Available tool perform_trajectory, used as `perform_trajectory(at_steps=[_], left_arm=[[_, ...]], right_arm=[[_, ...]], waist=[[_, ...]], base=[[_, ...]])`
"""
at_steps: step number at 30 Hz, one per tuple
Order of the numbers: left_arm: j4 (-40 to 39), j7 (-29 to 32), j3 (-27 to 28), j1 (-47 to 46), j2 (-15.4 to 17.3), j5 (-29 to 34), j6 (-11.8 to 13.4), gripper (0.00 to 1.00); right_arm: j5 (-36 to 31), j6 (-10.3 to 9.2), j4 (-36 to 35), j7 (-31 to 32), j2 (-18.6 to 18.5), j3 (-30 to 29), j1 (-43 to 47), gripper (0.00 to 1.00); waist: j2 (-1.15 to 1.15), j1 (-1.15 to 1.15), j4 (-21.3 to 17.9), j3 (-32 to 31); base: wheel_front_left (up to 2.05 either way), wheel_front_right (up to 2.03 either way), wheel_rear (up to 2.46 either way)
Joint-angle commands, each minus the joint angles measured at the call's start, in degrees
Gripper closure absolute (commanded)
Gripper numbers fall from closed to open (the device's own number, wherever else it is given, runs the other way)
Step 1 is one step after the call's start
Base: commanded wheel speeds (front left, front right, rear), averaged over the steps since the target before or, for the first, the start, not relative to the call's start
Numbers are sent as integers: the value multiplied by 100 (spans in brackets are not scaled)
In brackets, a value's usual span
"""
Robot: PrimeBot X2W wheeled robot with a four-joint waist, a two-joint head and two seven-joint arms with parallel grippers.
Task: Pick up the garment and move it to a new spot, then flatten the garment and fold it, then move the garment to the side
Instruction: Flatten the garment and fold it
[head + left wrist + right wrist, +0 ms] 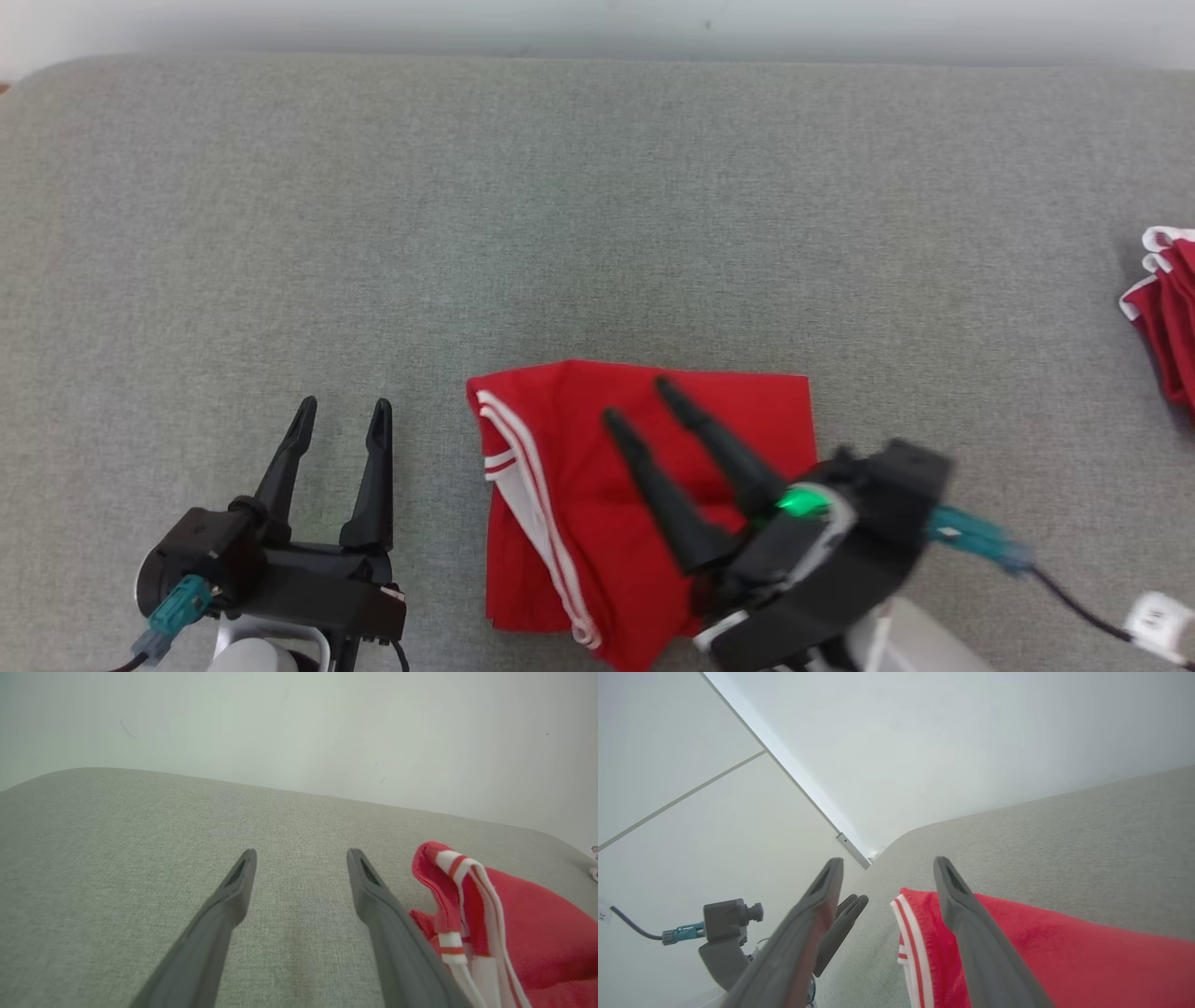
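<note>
A red garment with white stripes (597, 504) lies folded into a rough square on the grey surface, near the front edge at the middle. My right gripper (639, 399) hovers over it from the right, open, fingers pointing up-left, nothing between them. In the right wrist view the garment (1064, 956) spreads under and to the right of the right gripper (887, 872). My left gripper (341, 413) rests open to the left of the garment, apart from it. The left wrist view has the left gripper (301, 858) over bare fabric, with the garment's striped edge (467, 914) just right of one finger.
The grey upholstered surface (597, 215) stretches wide to the back and both sides. Another red and white cloth bundle (1167, 308) lies at the far right edge. A pale wall runs behind the surface. A cable and white tag (1153, 621) trail from my right wrist.
</note>
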Motion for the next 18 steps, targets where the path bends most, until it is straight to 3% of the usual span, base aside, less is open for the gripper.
perform_trajectory(at_steps=[1,7,12,16,18], left_arm=[[-9,-27,17,47,43,38,19,0],[-43,-14,44,32,137,67,51,0],[-136,-16,92,92,200,66,98,0],[-306,-19,156,205,267,101,168,0],[-381,-21,184,281,290,122,207,0]], right_arm=[[-27,-1,-98,-50,-64,-124,99,0],[-260,-1,-564,-183,-218,-1269,512,0],[-717,-1,-720,-260,-94,-2586,977,0],[-1636,-1,-725,-233,-53,-3632,1364,0],[-2078,-1,-699,-213,-70,-3880,1518,0]], waist=[[0,0,-36,-27],[0,0,-109,-71],[0,0,-155,-135],[0,0,-204,-226],[0,0,-224,-270]], base=[[0,0,0],[0,0,0],[0,0,0],[0,0,0],[0,0,0]])
